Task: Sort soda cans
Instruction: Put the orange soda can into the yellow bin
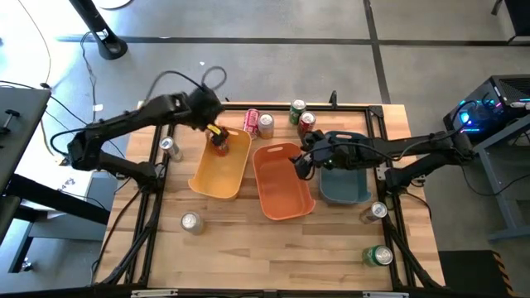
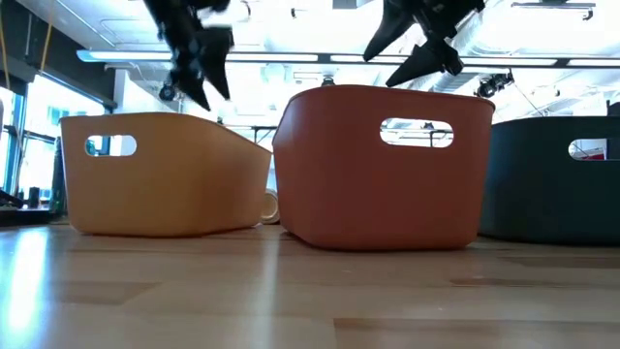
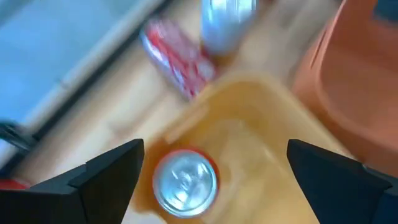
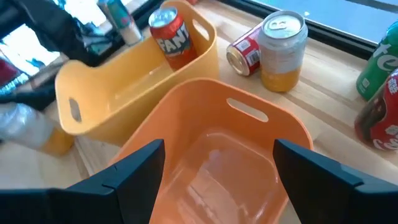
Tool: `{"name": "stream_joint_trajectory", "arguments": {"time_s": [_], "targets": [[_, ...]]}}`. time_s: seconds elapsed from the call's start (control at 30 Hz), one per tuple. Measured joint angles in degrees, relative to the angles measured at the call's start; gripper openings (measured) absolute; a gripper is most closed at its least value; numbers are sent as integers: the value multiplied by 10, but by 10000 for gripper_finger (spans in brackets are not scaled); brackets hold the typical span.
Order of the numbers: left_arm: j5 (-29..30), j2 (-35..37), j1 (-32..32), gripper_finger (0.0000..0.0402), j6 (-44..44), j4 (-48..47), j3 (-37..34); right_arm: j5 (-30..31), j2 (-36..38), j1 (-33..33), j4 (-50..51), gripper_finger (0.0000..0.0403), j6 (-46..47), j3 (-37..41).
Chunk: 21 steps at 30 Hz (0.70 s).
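An orange soda can (image 3: 185,182) with a silver top stands upright inside the yellow bin (image 1: 222,178), at its far end (image 4: 171,37). My left gripper (image 3: 214,155) hangs open just above that can (image 1: 214,130), touching nothing. My right gripper (image 4: 217,149) is open over the orange bin (image 1: 283,194), near its far right corner (image 1: 298,164), with nothing between its fingers. Other soda cans rest on the table: a red one lying on its side (image 1: 251,121), a silver-and-orange one (image 1: 266,125), a green one (image 1: 296,112) and a red one (image 1: 307,123).
A teal bin (image 1: 346,189) stands right of the orange bin. Loose cans stand at the left (image 1: 170,147), near left (image 1: 190,222) and right (image 1: 374,213); a green one (image 1: 379,256) stands near the right front corner. Bare wood lies along the near edge.
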State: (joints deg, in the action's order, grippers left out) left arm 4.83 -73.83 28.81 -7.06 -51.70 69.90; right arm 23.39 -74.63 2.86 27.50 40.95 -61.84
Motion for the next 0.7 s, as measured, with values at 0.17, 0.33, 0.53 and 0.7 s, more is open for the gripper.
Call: {"name": "stream_joint_trajectory", "arguments": {"time_s": [0.17,0.33,0.53,0.7], "targets": [[93,1,54,386,65,-15,42,1,0,-11,-36,296,31,0],[104,-58,175,381,73,-10,40,1,0,-18,-63,296,60,0],[60,-132,322,381,0,21,40,-6,0,-18,-66,296,53,0],[-4,-158,398,381,-52,39,40,-35,0,-18,-62,296,28,0]]}}
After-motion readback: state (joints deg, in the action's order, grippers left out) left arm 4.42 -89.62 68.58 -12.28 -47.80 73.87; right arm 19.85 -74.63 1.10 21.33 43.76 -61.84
